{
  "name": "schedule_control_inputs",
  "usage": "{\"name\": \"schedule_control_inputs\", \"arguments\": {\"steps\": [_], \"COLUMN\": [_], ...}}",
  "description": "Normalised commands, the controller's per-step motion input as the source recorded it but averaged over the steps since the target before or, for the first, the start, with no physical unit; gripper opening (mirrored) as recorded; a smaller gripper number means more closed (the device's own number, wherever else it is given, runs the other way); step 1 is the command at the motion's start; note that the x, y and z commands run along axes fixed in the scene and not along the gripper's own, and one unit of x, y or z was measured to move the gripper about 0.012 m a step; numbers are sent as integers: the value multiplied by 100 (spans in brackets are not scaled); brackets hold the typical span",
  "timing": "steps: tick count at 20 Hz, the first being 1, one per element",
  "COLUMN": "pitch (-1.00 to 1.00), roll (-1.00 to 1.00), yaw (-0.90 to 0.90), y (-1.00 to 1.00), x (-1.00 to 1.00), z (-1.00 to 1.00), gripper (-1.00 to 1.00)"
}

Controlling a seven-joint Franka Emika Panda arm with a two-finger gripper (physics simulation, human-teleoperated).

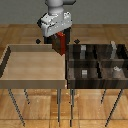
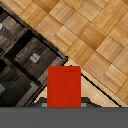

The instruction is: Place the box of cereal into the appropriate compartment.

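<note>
Hanging in the gripper [image 1: 59,39], the box of cereal [image 1: 60,43] sits in the air above the seam between tray and bin.

Fingers are clamped on that one red box, and the lower middle of the wrist view shows its flat face [image 2: 64,86], which the exterior view gives only edge-on. One light-wood tray [image 1: 10,60] on the exterior view's left, one dark four-cell bin [image 1: 69,71] on its right. Small grey blocks sit in the cells; the tall pale slab [image 1: 114,48] seems to mark the far cell, though it's blurry.
</note>
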Motion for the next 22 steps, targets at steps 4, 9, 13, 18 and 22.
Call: {"name": "schedule_control_inputs", "arguments": {"steps": [4, 9, 13, 18, 22], "pitch": [0, 0, 0, 0, 0], "roll": [0, 0, 0, 0, 0], "yaw": [0, 0, 0, 0, 0], "y": [100, 100, 100, 100, 100], "x": [0, 0, 0, 0, 0], "z": [0, 0, 0, 0, 0], "gripper": [-100, -100, -100, -100, -100]}}
